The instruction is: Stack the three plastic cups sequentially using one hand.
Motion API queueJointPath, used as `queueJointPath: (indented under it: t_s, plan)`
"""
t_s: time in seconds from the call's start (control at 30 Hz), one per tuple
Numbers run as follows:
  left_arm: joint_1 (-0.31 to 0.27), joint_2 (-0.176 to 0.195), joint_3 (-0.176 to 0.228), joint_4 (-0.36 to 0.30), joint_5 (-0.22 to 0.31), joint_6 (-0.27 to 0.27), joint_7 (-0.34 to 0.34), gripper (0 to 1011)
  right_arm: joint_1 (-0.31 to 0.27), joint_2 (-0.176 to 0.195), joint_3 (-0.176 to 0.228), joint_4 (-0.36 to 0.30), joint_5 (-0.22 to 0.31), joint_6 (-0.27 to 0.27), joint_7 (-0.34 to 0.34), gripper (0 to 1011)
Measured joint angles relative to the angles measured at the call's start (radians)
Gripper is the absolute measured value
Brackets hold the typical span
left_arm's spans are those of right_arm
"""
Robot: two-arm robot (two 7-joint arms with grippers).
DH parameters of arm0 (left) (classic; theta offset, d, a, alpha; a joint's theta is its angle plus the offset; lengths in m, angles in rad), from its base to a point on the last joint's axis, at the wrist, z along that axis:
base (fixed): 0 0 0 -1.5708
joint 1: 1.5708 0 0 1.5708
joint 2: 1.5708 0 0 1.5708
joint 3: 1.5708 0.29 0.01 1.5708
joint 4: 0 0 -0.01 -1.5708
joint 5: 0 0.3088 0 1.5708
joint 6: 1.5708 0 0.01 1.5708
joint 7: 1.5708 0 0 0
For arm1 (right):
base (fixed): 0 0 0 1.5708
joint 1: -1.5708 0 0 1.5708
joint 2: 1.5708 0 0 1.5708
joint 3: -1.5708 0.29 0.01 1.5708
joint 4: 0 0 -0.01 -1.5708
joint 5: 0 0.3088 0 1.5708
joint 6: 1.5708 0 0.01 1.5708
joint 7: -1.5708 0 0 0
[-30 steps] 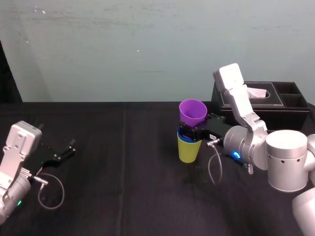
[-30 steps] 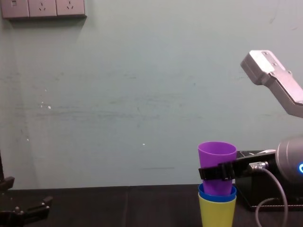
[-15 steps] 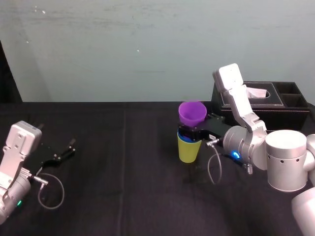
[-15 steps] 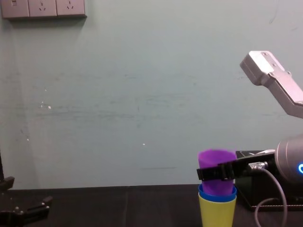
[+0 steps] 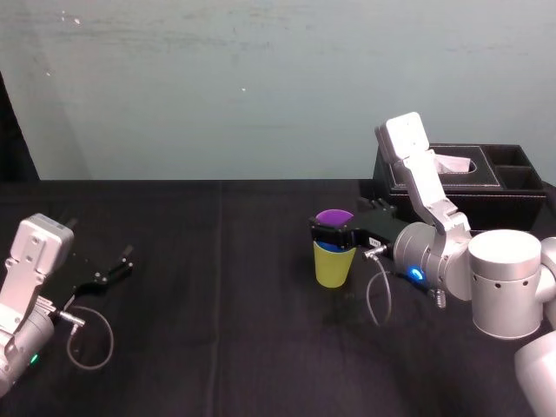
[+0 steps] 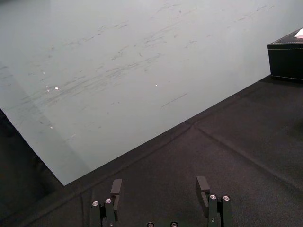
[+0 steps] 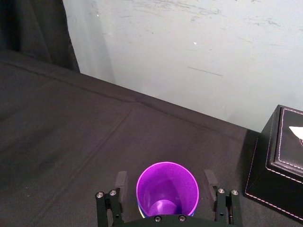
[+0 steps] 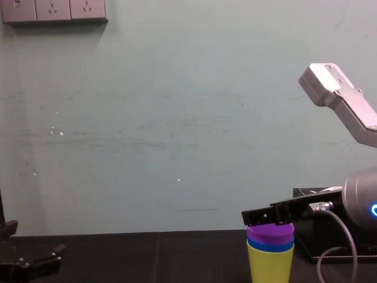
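From the head, the three cups sit one inside the other on the black table (image 5: pixel 217 347), a little right of the middle. The yellow-green cup (image 5: pixel 334 266) is at the bottom and stands up straight. The blue cup (image 5: pixel 327 247) is inside it, and just a thin bit of its rim shows. The purple cup (image 5: pixel 333 215) sits inside the blue one, on top. The right gripper (image 5: pixel 334 229) reaches in from the right and is around the top of the stack. A black box (image 5: pixel 434 178) sits at the far right, behind that arm. The left gripper (image 5: pixel 123 264) is low over the table on the left, well apart from the cups.

From the left wrist, the left gripper's two fingers (image 6: pixel 116 187) are wide apart, with nothing between them.

From the right wrist, you look down into the purple cup. The right gripper's fingers (image 7: pixel 121 181) stand one on each side of it. They are apart, with a small gap to the rim on both sides, so they do not touch it.

From the chest, the stack is low on the right: yellow-green, then a blue band, then a purple band. The right gripper is a black bar right at the purple rim.
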Motion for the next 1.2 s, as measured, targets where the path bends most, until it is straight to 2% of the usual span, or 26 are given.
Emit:
queueJointPath:
  t_s: [0.33, 0.53, 0.87, 1.0, 1.13, 1.2]
  plan:
    - [0.000, 0.000, 0.000, 0.000, 0.000, 0.000, 0.000, 1000, -0.007, 0.001, 0.002, -0.006, 0.000, -0.013, 0.000, 1003]
    - [0.000, 0.000, 0.000, 0.000, 0.000, 0.000, 0.000, 1000, -0.041, 0.006, 0.018, -0.025, 0.000, -0.077, -0.003, 1003]
    - [0.000, 0.000, 0.000, 0.000, 0.000, 0.000, 0.000, 1000, -0.131, 0.009, 0.038, -0.056, -0.009, -0.244, -0.048, 1003]
    - [0.000, 0.000, 0.000, 0.000, 0.000, 0.000, 0.000, 1000, -0.170, 0.003, 0.040, -0.056, -0.034, -0.332, -0.083, 1003]
    - [0.000, 0.000, 0.000, 0.000, 0.000, 0.000, 0.000, 1000, -0.216, -0.012, 0.051, -0.046, -0.076, -0.443, -0.138, 1003]
    - [0.000, 0.000, 0.000, 0.000, 0.000, 0.000, 0.000, 1000, -0.227, -0.019, 0.058, -0.041, -0.085, -0.469, -0.154, 1003]
